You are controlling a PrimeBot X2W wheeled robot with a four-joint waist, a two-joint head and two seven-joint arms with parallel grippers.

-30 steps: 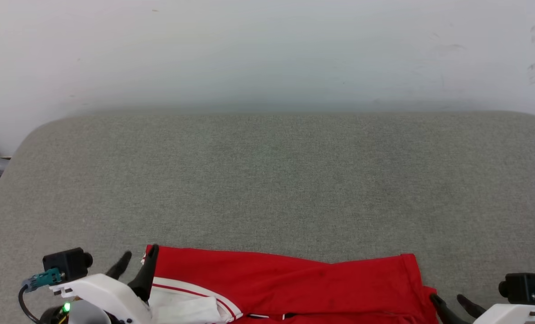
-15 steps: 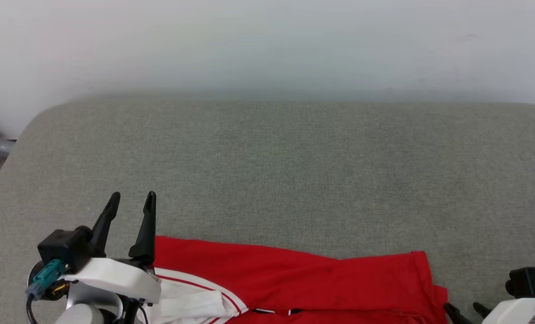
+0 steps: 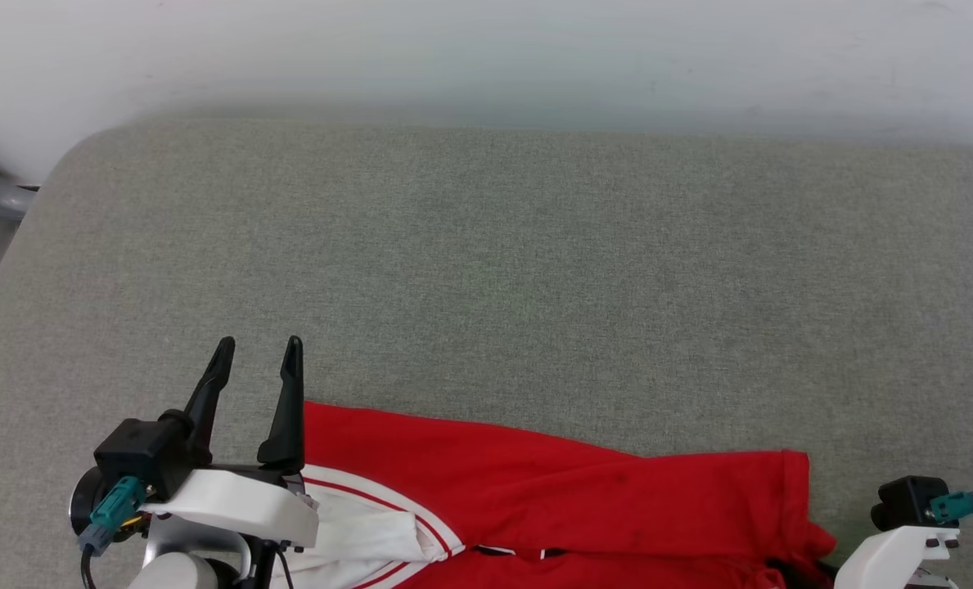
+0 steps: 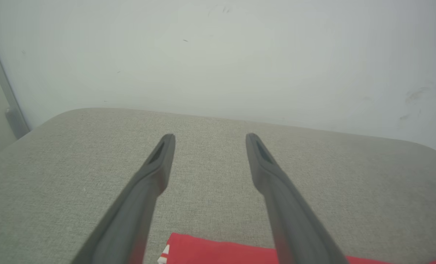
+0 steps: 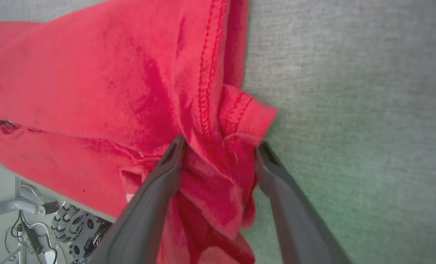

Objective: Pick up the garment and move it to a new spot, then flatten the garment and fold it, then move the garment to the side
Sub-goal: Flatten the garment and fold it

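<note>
1. The garment lies as a long red band along the near edge of the grey table. Its white sleeve with red striping is at the left end.
2. Left gripper: jaws wide apart and empty. It is raised over the table at the garment's left end, with its fingers pointing toward the wall.
3. Left wrist view: the left gripper has bare table between its fingers. A red corner of the garment shows below.
4. Right wrist view: the right gripper has its jaws spread wide, astride the bunched right end of the garment. They are not pressed together on the cloth.
</note>
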